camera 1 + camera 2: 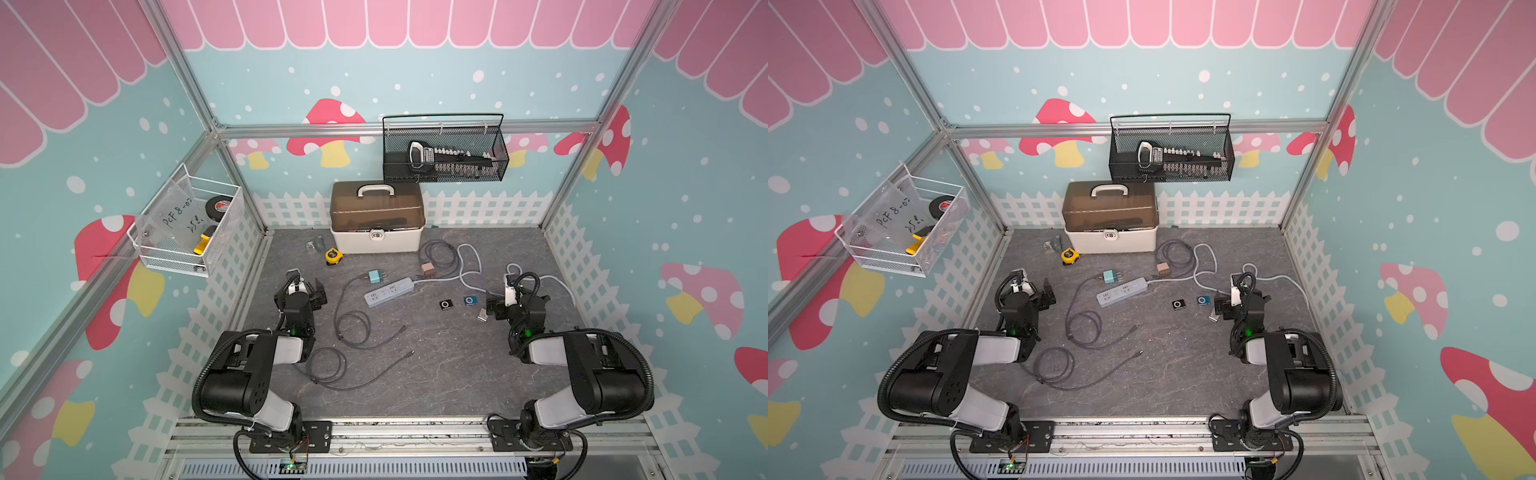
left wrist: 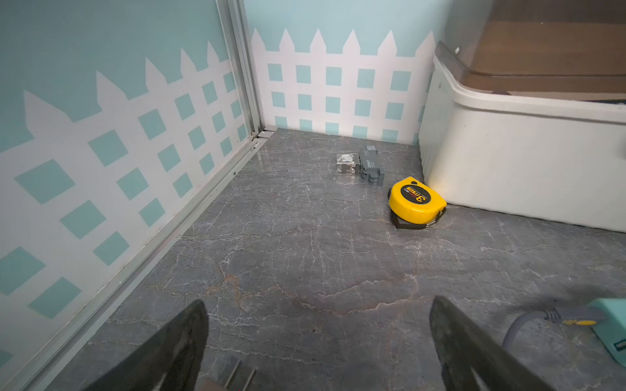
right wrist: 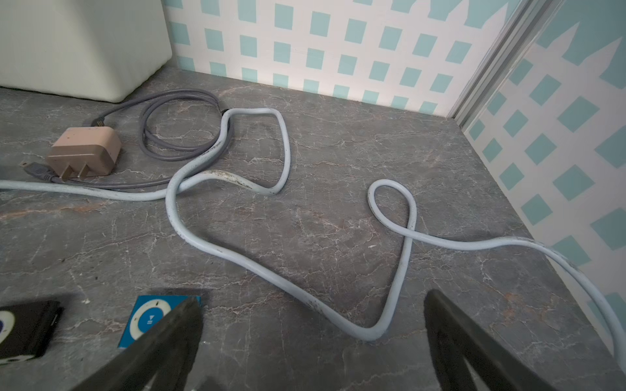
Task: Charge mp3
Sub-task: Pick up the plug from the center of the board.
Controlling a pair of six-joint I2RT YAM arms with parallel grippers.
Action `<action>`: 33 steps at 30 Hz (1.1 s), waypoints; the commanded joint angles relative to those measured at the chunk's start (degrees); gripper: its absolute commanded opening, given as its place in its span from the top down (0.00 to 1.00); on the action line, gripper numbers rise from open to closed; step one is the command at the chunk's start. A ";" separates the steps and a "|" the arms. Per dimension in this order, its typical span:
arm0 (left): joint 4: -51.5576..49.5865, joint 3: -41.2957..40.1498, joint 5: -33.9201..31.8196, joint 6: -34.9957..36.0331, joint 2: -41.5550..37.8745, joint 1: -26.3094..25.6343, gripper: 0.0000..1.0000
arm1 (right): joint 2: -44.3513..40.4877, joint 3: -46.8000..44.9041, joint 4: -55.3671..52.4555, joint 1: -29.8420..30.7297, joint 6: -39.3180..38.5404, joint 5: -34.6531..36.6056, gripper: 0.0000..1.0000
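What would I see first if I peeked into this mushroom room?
Probably the big white box with its brown lid at the back, and the black left arm and right arm reaching in from the front. Between them on the gray floor lie a power strip and loose cables, with a black music player and a blue music player near the right arm. A yellow tape measure sits by the box's front corner.
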 commanded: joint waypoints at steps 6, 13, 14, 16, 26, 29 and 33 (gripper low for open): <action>-0.24 0.50 0.38 -0.29 0.21 0.23 0.01 | 0.00 0.33 1.14 -0.23 -0.21 0.18 0.00; -0.24 0.59 0.33 -0.29 0.21 0.19 0.01 | 0.12 0.51 1.02 -0.25 -0.12 0.12 0.00; -0.25 0.58 0.33 -0.27 0.22 0.23 0.01 | 0.19 0.52 1.02 -0.31 -0.18 0.09 0.00; -0.27 0.54 0.34 -0.29 0.35 0.19 0.01 | 0.28 0.75 0.80 -0.32 0.26 1.23 0.00; -0.30 0.59 0.46 -0.29 0.23 0.19 0.01 | 0.04 1.15 -0.42 -0.32 1.55 4.35 0.00; -2.61 0.99 2.16 0.45 -1.70 0.49 0.01 | -4.24 3.39 -7.35 -0.32 3.28 7.89 0.00; -24.24 9.35 4.74 0.87 -11.24 1.14 0.01 | -13.66 13.66 -29.96 -0.36 3.48 6.53 0.00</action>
